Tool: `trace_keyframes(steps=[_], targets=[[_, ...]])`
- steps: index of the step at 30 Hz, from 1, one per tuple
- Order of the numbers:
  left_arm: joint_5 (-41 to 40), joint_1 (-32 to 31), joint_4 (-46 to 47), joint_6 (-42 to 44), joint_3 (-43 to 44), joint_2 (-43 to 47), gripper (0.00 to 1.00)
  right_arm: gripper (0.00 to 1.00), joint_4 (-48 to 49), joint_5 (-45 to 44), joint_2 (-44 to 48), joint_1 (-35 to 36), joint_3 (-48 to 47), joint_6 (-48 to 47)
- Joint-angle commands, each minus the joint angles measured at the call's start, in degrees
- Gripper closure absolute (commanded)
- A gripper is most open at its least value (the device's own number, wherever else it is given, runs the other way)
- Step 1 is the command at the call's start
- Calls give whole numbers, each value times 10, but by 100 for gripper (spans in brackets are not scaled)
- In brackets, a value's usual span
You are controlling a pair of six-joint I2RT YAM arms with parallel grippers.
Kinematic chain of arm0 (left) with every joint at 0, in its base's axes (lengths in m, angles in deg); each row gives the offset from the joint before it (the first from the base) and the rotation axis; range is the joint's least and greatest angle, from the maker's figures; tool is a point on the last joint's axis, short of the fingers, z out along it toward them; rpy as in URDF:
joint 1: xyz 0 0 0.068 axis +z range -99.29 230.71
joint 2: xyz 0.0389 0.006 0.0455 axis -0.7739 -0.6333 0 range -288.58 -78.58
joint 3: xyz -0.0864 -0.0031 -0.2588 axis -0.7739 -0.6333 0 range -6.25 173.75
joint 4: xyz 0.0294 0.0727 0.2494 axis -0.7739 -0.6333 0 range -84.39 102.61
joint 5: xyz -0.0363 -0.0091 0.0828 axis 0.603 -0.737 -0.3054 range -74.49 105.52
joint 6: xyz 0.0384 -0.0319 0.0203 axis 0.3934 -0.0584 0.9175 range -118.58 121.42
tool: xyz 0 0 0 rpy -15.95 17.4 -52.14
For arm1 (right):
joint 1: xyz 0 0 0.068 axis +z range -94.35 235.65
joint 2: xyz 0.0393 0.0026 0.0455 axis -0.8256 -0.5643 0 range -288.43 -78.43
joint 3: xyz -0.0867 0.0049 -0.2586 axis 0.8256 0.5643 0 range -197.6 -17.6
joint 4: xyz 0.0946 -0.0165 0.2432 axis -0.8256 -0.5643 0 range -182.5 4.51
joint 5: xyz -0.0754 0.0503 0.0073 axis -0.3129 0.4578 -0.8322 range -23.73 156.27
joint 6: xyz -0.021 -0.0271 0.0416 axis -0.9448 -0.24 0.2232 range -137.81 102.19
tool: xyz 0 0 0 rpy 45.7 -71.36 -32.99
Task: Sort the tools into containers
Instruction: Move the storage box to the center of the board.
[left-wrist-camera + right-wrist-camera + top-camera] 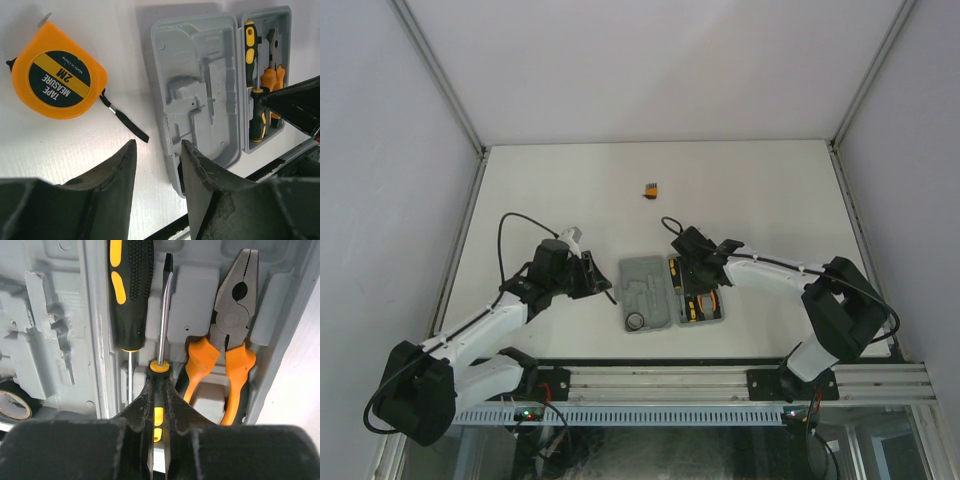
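The grey case (642, 280) lies open between my arms, with its moulded half (195, 85) on the left. Its right half holds a black-and-yellow screwdriver (131, 290), orange-handled pliers (232, 330) and a second screwdriver (161, 310). My right gripper (160, 382) is shut over that second screwdriver's handle, which lies in its recess. The round orange tape measure (57, 77) lies on the table left of the case. My left gripper (157, 147) hangs open and empty at the case's left edge. A small black ring (637, 321) sits in the case's near left corner, and a tiny orange-black block (649, 187) lies farther back.
The tape measure's black wrist strap (125, 120) trails toward the case. A metal rail (720, 380) runs along the table's near edge, close in front of the case. White walls close the table in at the sides and back.
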Motion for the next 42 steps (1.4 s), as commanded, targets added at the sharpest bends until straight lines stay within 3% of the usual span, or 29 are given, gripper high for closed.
trace_keyframes(steps=[1, 15, 29, 37, 42], targets=[[-5, -3, 33, 5, 2, 11, 55, 100, -39, 50, -56, 0, 10, -18], [-25, -13, 67, 4, -2, -21, 59, 100, -89, 76, -188, 39, 11, -32], [-106, -13, 27, 9, -8, -33, 59, 100, -96, 36, -181, 53, 10, 7], [-94, -14, 64, 15, -16, -83, 62, 100, -117, -33, -180, 86, -6, 56], [-71, -34, 90, 23, -15, -119, 63, 100, -116, -24, -192, 100, -15, 61]])
